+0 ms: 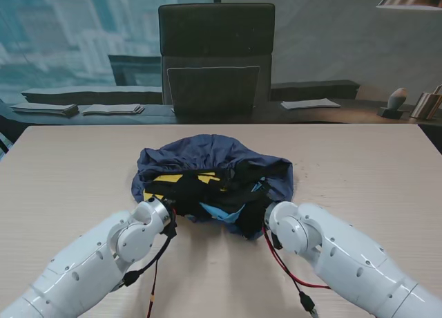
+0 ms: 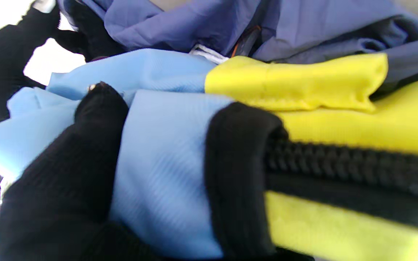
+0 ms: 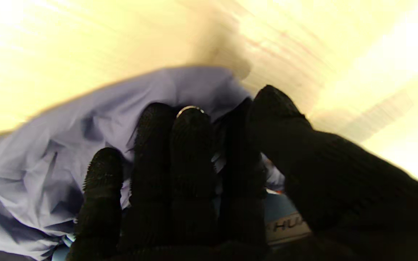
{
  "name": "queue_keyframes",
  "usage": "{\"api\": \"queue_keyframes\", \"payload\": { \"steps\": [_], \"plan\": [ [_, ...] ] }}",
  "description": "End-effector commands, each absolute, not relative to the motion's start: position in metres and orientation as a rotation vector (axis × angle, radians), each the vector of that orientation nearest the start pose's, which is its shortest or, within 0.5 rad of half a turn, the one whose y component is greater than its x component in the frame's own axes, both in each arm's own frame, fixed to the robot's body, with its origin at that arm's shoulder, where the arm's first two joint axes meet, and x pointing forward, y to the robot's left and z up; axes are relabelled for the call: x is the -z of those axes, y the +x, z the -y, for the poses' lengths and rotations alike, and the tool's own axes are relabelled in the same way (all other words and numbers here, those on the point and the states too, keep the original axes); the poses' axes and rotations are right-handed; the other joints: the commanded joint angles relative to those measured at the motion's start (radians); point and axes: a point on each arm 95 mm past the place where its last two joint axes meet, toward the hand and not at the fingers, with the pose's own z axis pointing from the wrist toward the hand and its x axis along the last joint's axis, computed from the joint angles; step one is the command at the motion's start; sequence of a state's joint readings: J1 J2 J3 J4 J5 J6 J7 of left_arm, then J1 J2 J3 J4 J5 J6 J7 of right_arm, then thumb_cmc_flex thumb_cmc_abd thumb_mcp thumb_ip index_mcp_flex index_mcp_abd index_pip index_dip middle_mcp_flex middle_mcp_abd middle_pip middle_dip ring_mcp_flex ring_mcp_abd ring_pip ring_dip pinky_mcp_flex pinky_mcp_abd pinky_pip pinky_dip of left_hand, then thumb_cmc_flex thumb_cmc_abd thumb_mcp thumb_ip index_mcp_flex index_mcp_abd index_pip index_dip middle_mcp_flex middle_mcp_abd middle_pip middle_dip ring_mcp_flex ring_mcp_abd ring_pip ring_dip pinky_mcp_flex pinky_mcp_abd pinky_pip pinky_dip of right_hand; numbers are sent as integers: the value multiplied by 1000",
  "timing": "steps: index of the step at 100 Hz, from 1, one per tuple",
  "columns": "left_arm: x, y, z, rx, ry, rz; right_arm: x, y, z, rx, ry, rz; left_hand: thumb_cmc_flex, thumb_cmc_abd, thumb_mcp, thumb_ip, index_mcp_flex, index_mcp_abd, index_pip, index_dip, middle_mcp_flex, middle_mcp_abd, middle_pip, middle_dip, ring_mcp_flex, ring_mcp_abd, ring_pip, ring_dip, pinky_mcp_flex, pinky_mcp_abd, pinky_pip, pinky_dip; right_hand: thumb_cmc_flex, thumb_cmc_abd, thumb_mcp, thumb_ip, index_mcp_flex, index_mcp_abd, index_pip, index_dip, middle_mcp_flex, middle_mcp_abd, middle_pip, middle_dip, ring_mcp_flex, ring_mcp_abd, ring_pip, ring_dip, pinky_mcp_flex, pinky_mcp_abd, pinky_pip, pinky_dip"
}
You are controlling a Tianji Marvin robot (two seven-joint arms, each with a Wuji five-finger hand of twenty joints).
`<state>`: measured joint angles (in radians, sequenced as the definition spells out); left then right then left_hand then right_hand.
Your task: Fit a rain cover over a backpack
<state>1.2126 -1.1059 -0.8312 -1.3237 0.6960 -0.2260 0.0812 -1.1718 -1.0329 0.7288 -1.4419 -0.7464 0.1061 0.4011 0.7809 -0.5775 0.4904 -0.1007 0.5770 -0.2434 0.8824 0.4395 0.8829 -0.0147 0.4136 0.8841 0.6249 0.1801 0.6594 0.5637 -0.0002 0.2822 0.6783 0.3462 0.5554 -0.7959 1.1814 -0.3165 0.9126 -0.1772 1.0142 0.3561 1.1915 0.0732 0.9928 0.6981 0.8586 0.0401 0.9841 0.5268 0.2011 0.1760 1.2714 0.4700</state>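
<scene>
Nearest me, two white arms come in from the bottom corners of the stand view, red and black cables trailing off both wrists onto the light wood table (image 1: 62, 173). Left hand (image 1: 181, 202), black-gloved, sits on the near-left edge of the backpack (image 1: 207, 193); in the left wrist view its fingers (image 2: 85, 145) lie flat against light blue and yellow backpack fabric next to a black zipper (image 2: 339, 163), and whether they pinch anything or just press on it I cannot tell. Right hand (image 1: 254, 218), also black-gloved, is at the near-right edge of the bundle; right wrist view shows its fingers (image 3: 191, 152) held together and curled into the dark blue rain cover (image 1: 207, 152), thumb set opposite them, apparently gripping the cover's edge. A white label with partial lettering shows just beside that hand, "HU" readable. Backpack lies mid-table, between the two hands, black with yellow and light blue panels exposed on the side nearer to me. Rain cover is draped over the far half and both sides of the pack, bunched and wrinkled, near edge not pulled down over the exposed panels. Farther off, past the table edge: dark office chair (image 1: 216, 55), low shelf with stacked papers (image 1: 110, 109) on the left and a sheet (image 1: 311, 104) on the right.
</scene>
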Motion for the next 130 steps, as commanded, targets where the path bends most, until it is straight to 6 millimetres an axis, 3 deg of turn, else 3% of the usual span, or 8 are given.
{"api": "queue_keyframes", "payload": {
  "steps": [1, 30, 35, 50, 60, 73, 90, 130],
  "plan": [
    [328, 454, 85, 1853, -1160, -1709, 357, 424, -73, -1176, 1348, -2124, 92, 83, 135, 28, 91, -65, 171, 99, 93, -1, 88, 72, 39, -2, 33, 26, -3, 13, 50, 25, -8, -31, -30, 0, 68, -29, 37, -9, 12, 51, 24, 27, 25, -40, 0, 13, -20, 17, -9, -17],
    [314, 444, 78, 1930, -1263, -1536, 351, 418, -56, -1167, 1282, -2186, 129, 107, 145, 2, 44, 26, 200, 152, 77, 32, 102, 112, 82, 54, 29, 24, 78, 12, 104, 50, -71, 72, -81, 4, 82, -155, 18, 155, -93, 24, 50, 107, -36, -51, 11, 26, -73, 29, -16, -26],
    [312, 440, 77, 1963, -1323, -1480, 349, 420, -55, -1228, 1261, -2145, 149, 115, 145, -5, 27, 63, 208, 178, 78, 50, 102, 118, 100, 73, 17, 16, 100, 18, 102, 49, -87, 121, -88, 15, 35, -140, -31, 119, -116, 24, 19, 89, -36, -40, 8, 25, -56, 29, -4, -21],
    [302, 429, 68, 1994, -1321, -1367, 338, 424, -59, -1426, 1188, -1938, 162, 125, 141, -9, 1, 101, 219, 210, 82, 63, 110, 129, 137, 85, 25, 16, 165, 37, 106, 49, -110, 110, 14, 23, -167, -106, -225, -45, -216, 35, -12, 18, -14, 26, 9, 24, -4, 42, 27, 65],
    [292, 422, 65, 2034, -1325, -1272, 335, 431, -62, -1394, 1142, -1876, 163, 108, 156, 0, 12, 121, 218, 210, 88, 78, 117, 128, 165, 99, 23, 13, 224, 65, 106, 47, -143, 221, 34, 170, -313, -157, -431, -2, -343, 43, -48, -27, -46, 35, 15, 31, 18, 24, 35, 102],
    [280, 413, 59, 2064, -1306, -1189, 335, 443, -72, -1282, 1213, -1850, 171, 114, 166, -8, -3, 145, 225, 221, 77, 94, 131, 138, 217, 102, 10, 0, 314, 100, 95, 34, -108, 306, -49, 178, -496, -190, -390, -92, -427, 66, -2, -59, -130, 42, 42, 38, -33, -15, 45, 138],
    [270, 403, 53, 2103, -1329, -1140, 348, 456, -85, -1243, 1233, -1811, 198, 128, 140, -7, -14, 172, 228, 232, 65, 112, 143, 145, 239, 111, -4, -11, 371, 95, 85, 19, -108, 285, -31, 181, -694, -208, -392, -119, -457, 52, 25, -63, -135, 37, 61, 41, -23, -27, 65, 155],
    [271, 403, 47, 2117, -1396, -1129, 364, 460, -105, -1308, 1246, -1763, 213, 133, 129, -6, -12, 187, 222, 233, 65, 121, 143, 140, 241, 118, -4, -12, 377, 66, 107, 25, -128, 244, -6, 177, -815, -261, -403, -166, -445, 31, 30, -86, -90, 51, 70, 37, 21, -23, 99, 171]
  ]
}}
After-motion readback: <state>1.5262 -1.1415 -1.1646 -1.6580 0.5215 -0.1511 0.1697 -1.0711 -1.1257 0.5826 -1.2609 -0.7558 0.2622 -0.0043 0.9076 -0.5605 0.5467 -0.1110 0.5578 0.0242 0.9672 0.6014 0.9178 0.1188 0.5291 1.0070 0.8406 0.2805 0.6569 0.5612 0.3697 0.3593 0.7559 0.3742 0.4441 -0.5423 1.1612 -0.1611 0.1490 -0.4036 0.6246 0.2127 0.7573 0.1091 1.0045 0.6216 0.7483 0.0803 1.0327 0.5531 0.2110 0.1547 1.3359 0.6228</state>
